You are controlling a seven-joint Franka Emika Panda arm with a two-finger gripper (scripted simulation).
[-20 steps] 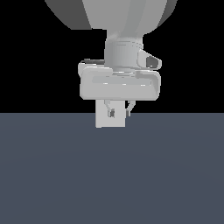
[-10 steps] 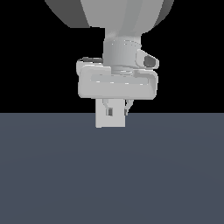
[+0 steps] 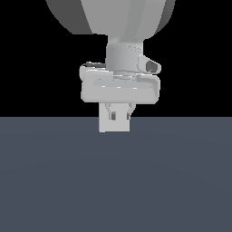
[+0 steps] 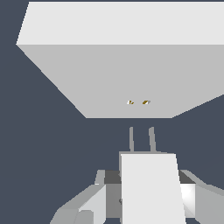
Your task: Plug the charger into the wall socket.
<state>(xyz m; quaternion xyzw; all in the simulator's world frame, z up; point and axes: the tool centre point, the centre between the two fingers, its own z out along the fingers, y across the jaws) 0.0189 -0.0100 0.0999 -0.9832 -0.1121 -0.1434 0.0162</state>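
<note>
Charger (image 4: 151,192), a small plain off-white block with two thin grey prongs (image 4: 141,139), sits clamped between the grey fingers (image 4: 85,205) of the pale grey two-finger gripper (image 3: 116,117); the jaws are drawn together on its sides. Prongs point at the wall socket (image 4: 122,65), a thin flat white square plate standing upright on the tabletop, and stop just short of its face, not touching.

Wrist view: the two prongs line up close under the two tiny yellowish holes (image 4: 138,102) near the plate's centre, with a slight offset to one side.

Change against the two earlier exterior frames: a small shift of the gripper to the left. Gripper and block turn slightly but hold the same height over the last second. Judgement: approach has slowed to fine alignment, insertion not yet begun. Next move calls for a straight push along the prong axis; a small lateral error could jam the prongs on the plate's face.

Surface: flat, matte slate-blue tabletop (image 3: 116,181), no edge or corner in view, so position relative to them cannot be given. Room: plain black background behind the arm, nothing else visible.
</note>
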